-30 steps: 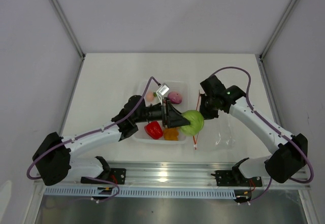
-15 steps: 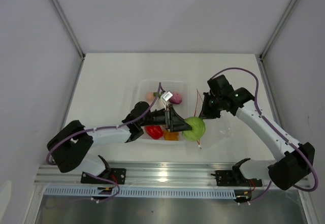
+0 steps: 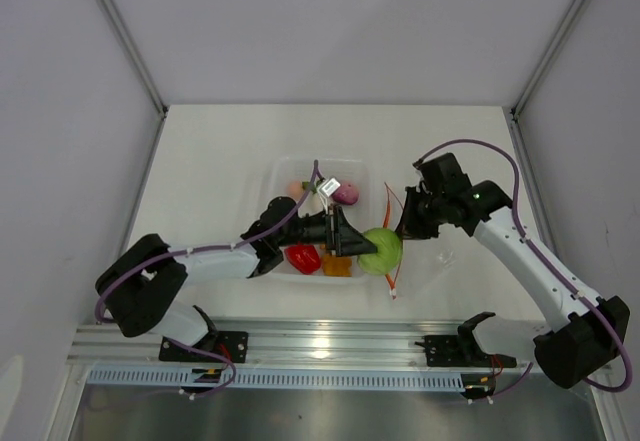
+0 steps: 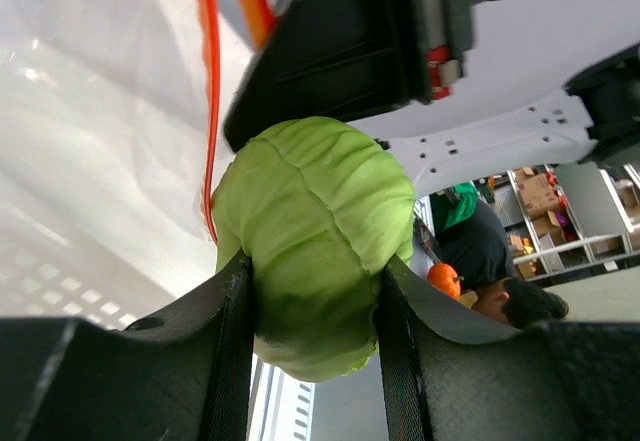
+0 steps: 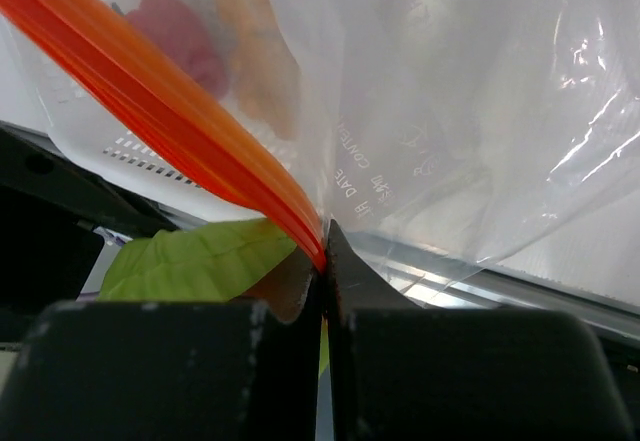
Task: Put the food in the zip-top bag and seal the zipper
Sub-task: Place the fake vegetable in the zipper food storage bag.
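Green cabbage (image 4: 315,231) is clamped between the two black fingers (image 4: 232,341) of the left gripper (image 3: 366,248). The jaws stand about half apart and press on its sides. From above, the left arm reaches across the near part of the clear tray (image 3: 285,169) and holds the cabbage just past the tray's right edge, off the table (image 3: 210,161).

The right gripper (image 5: 325,251) is fully closed, pinching the orange-red zipper (image 5: 170,111) at the mouth of the bag (image 5: 450,111). The strip runs up and away from the jaws, and the clear film hangs loose and creased beside it. In the left wrist view the zipper passes just beside the cabbage on its left. Whether the cabbage is past the mouth yet I cannot tell.

A red pepper (image 3: 303,257) and an orange piece (image 3: 336,266) lie at the tray's near edge, with a pink piece (image 3: 345,193) at the far side
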Motion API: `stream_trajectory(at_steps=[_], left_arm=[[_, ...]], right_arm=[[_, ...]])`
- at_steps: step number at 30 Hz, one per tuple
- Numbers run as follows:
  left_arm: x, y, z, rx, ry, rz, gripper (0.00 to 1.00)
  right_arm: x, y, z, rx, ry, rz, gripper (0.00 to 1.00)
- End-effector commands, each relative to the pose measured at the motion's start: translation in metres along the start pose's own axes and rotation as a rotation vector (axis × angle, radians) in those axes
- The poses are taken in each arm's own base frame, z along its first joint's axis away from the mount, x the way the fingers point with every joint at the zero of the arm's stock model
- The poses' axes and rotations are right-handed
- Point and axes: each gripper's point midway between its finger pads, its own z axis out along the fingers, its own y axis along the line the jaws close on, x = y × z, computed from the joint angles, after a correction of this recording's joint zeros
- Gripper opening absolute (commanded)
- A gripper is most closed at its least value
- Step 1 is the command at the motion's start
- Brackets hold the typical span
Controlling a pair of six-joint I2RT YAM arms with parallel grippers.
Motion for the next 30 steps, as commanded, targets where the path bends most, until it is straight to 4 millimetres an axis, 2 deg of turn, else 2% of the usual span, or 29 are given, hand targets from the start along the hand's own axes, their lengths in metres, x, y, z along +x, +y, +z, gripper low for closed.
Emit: stream_trajectory(at_steps=[1,3,7,8,12,13,15,16,21,23,30], left_arm=[[-0.022,0.017,0.003,-0.121,-0.062,0.018,0.01],[-0.026,0.022,0.004,-0.175,-0.069,0.008,0.01],[-0.029,0.043,0.002,-0.390,-0.040,0.026,0.00],[-0.035,0.039,0.003,-0.411,-0.051,0.035,0.00],[-0.044,0.048,-0.006,-0.556,-0.056,0.042,0.00],[-0.052,0.047,-0.004,-0.579,-0.075,0.055,0.01],[-0.058,0.043,-0.002,-0.610,-0.075,0.083,0.01],[-0.057,0.048,-0.002,-0.669,-0.058,0.084,0.00],[-0.063,0.051,0.001,-0.714,-0.048,0.094,0.01],[-0.059,0.061,0.000,-0.757,-0.028,0.080,0.01],[-0.064,0.072,0.002,-0.812,-0.027,0.082,0.00]], right_arm=[[0.007,0.016,-0.009,-0.098,0.014,-0.025,0.00],[0.008,0.022,-0.010,-0.120,0.018,-0.034,0.00],[0.010,0.025,-0.010,-0.119,0.021,-0.040,0.00],[0.009,0.027,-0.010,-0.126,0.014,-0.042,0.00],[0.011,0.034,-0.010,-0.136,0.016,-0.044,0.00],[0.010,0.037,-0.010,-0.141,0.014,-0.042,0.00],[0.010,0.040,-0.010,-0.143,0.017,-0.044,0.00],[0.009,0.041,-0.010,-0.140,0.014,-0.036,0.00],[0.005,0.056,-0.028,-0.168,-0.021,-0.048,0.00],[0.007,0.057,-0.032,-0.170,-0.018,-0.047,0.00],[0.009,0.058,-0.037,-0.181,-0.022,-0.039,0.00]])
